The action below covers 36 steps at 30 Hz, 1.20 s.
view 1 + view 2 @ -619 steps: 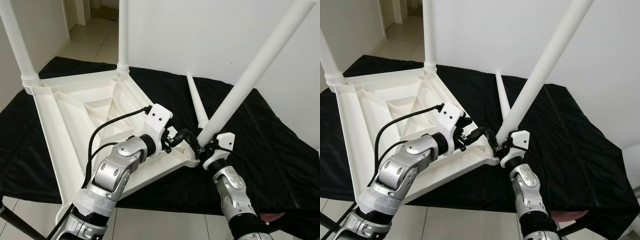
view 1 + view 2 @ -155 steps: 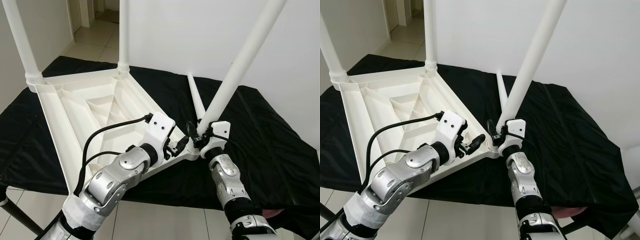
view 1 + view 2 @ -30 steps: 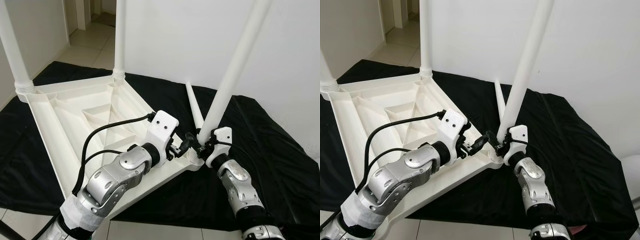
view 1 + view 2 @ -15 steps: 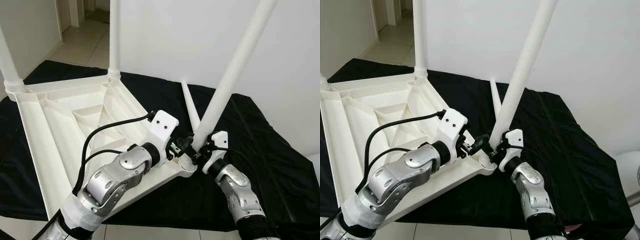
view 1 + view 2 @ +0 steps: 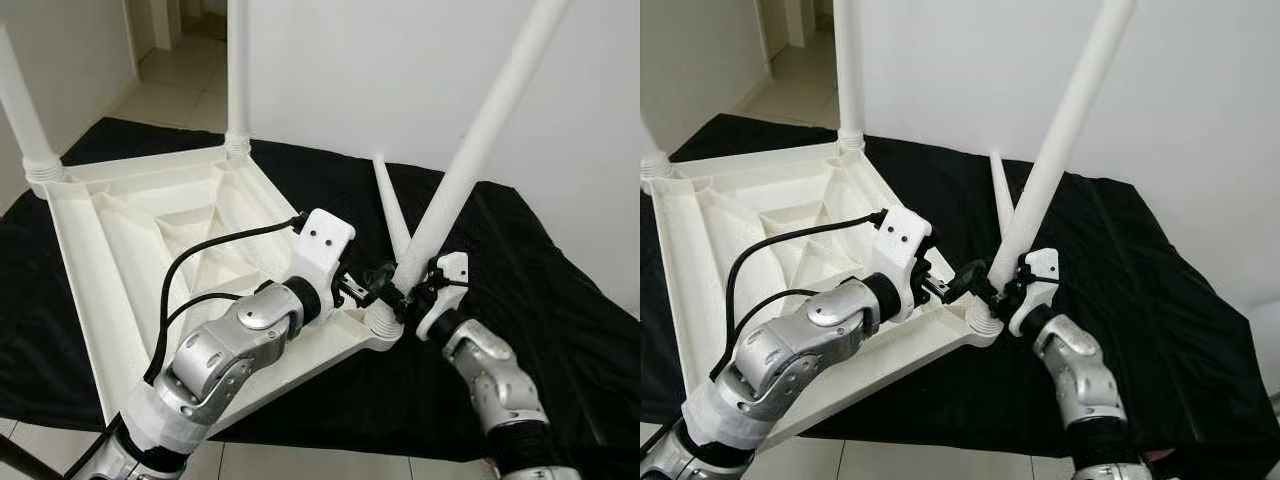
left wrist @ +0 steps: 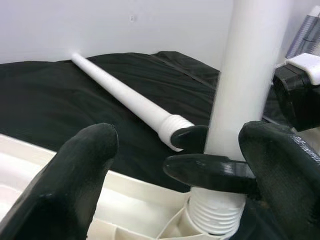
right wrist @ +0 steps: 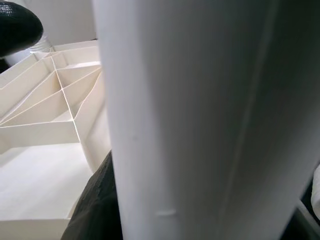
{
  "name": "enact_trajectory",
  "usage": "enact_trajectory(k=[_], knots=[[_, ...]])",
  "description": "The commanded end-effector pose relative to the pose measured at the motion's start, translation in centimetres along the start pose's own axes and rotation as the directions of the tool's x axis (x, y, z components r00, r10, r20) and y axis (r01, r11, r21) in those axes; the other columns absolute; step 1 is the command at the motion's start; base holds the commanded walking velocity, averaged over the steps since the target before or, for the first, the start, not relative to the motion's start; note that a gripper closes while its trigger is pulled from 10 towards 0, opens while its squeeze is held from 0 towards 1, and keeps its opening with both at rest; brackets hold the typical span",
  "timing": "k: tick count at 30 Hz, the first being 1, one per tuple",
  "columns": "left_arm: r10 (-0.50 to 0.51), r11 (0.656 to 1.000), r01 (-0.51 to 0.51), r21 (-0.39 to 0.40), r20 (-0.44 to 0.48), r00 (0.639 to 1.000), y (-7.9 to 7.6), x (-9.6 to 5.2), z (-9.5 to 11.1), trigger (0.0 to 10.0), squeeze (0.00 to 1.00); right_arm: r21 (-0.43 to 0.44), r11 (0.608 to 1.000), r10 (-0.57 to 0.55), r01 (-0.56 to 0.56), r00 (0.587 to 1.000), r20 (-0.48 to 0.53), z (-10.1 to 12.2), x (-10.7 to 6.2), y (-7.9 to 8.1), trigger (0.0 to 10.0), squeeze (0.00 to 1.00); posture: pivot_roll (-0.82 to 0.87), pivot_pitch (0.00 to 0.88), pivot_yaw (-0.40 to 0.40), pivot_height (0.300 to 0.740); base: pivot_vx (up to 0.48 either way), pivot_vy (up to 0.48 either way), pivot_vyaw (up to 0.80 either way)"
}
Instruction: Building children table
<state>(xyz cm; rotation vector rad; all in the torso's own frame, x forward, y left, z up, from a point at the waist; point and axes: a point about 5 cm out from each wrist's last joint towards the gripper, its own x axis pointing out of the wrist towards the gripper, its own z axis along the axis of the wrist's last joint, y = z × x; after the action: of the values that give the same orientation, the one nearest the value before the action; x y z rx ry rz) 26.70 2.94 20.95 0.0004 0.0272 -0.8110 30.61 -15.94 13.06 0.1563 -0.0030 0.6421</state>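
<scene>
Black cloth (image 5: pixel 560 300) | right gripper (image 5: pixel 408 297) grips leg (image 5: pixel 470 160), tilted further | left gripper (image 6: pixel 170 165) seemingly open

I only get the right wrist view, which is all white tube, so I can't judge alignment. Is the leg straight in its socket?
Observer: No. The leg, held by the right tool, leans toward the robot's right, and its threads show above the corner socket.
Operator: Where is the left tool?
Observer: The left tool is open beside the leg's base, not gripping it.
Operator: Any legs unfitted?
Observer: One loose leg lies on the black cloth. Two upright legs stand at the far corners.
</scene>
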Motion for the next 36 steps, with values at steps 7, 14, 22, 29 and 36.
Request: enact_trajectory(k=[7,14,22,29,36], knots=[[-0.302,0.952,0.296,0.074,0.092,0.949,-1.5,0.0,3.1,10.0,0.0,-0.009,1.0,0.003,-0.003,1.0,0.021,2.1,0.1,-1.4,10.0,0.0,0.03,0.0,-0.145,0.74,0.0,0.0,0.0],[-0.4,0.914,0.406,0.02,0.226,0.888,-2.2,0.6,6.6,10.0,0.0,-0.105,0.982,0.153,-0.159,0.986,-0.063,2.9,0.9,-0.6,10.0,0.0,0.03,0.0,-0.145,0.74,0.0,0.0,0.0],[-0.464,0.881,0.473,0.029,0.251,0.85,-2.8,0.6,7.3,10.0,0.0,-0.158,0.956,0.232,-0.249,0.966,-0.118,2.7,1.6,0.3,10.0,0.0,0.03,0.0,-0.131,0.74,0.0,0.0,0.0],[-0.481,0.872,0.488,0.035,0.235,0.844,-3.2,0.9,7.3,10.0,0.0,-0.183,0.912,0.342,-0.367,0.927,-0.152,2.6,2.3,1.8,10.0,0.0,0.04,0.0,-0.133,0.74,0.0,0.0,0.0],[-0.476,0.877,0.479,0.044,0.232,0.849,-3.0,1.1,7.6,10.0,0.0,-0.184,0.846,0.462,-0.501,0.859,-0.22,2.2,2.1,3.0,10.0,0.0,0.04,0.0,-0.131,0.74,0.0,0.0,0.0]])
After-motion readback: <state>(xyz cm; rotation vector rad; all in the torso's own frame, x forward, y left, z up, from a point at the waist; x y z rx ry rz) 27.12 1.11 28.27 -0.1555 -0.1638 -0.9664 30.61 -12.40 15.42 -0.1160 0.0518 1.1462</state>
